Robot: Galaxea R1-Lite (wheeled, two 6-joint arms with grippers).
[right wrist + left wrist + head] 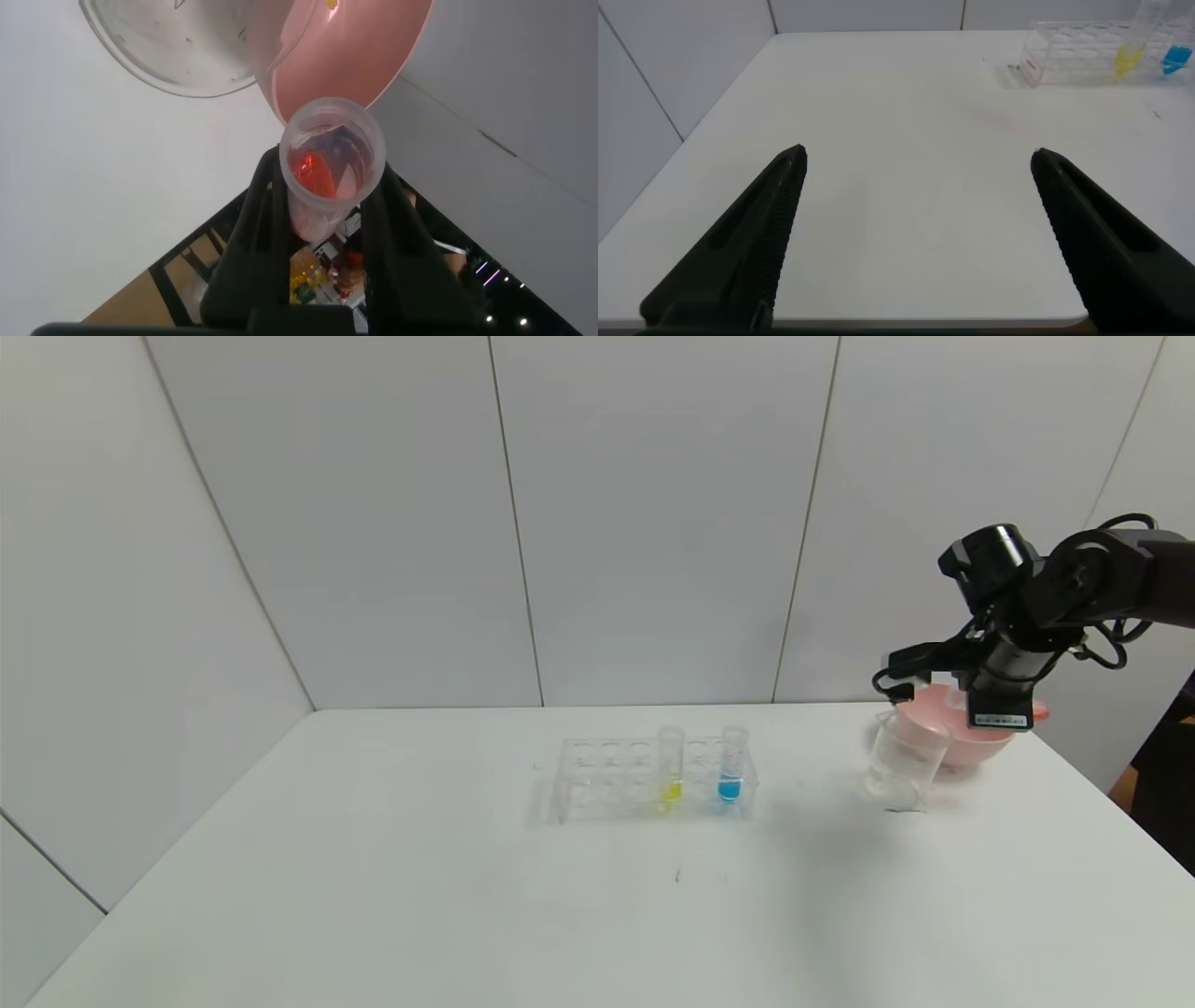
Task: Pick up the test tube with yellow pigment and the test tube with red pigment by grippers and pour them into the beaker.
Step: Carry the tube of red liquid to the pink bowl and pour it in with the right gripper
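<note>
Your right gripper (pixel 322 219) is clamped tight on the red tube (pixel 332 168), the beaker (pixel 904 761) just below and beside it, while your left gripper (pixel 915 233) hangs wide open, holding nothing, the yellow tube (pixel 670 765) racked well beyond it.

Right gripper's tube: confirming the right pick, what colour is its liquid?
Orange-red, clearest in the right wrist view.

A clear plastic tube rack (pixel 653 782) stands upright near the middle of the white worktop (pixel 373 896), its long side facing the front edge. In one of its holes toward the right end stands a tube with blue liquid (pixel 731 765). A pink bowl (pixel 971 742) sits near the far right corner of the worktop. Pale wall panels (pixel 653 523) rise behind the far edge.
</note>
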